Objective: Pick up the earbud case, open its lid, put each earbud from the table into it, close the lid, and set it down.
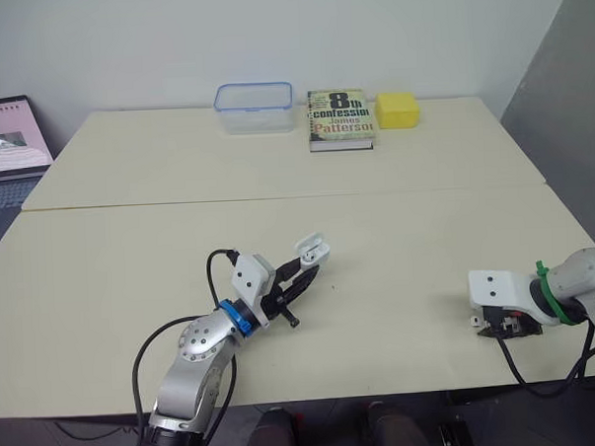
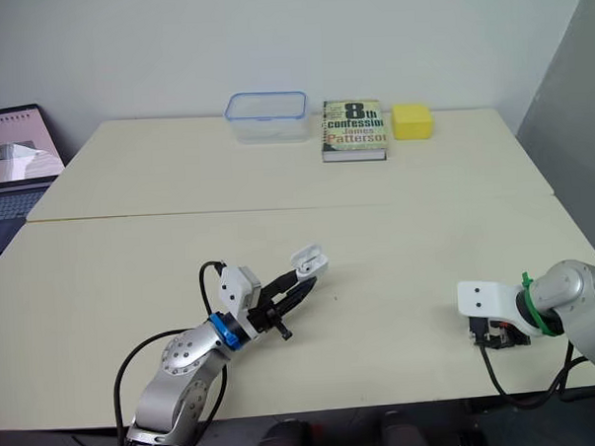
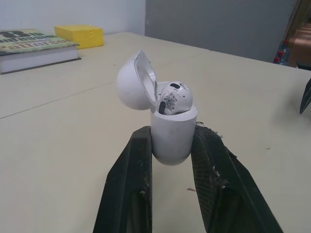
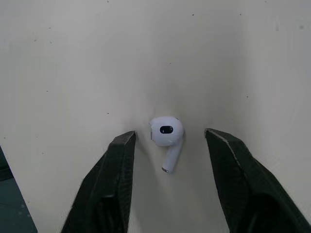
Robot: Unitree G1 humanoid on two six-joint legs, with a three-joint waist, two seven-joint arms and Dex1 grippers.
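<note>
Our two head eyes look forward and down over the table (image 1: 397,229) — both share it. Our left wrist camera sits low over the table, close to the earbud case (image 3: 172,138) — the right one looks straight down at the table, close up.

We see the left claw (image 1: 306,272) clamped on the case (image 1: 313,249), lid open. Well beyond the claw stand a box (image 1: 254,107), a book (image 1: 340,118) and a sponge (image 1: 397,109). The right claw (image 1: 503,326) sits far to its right.
</note>
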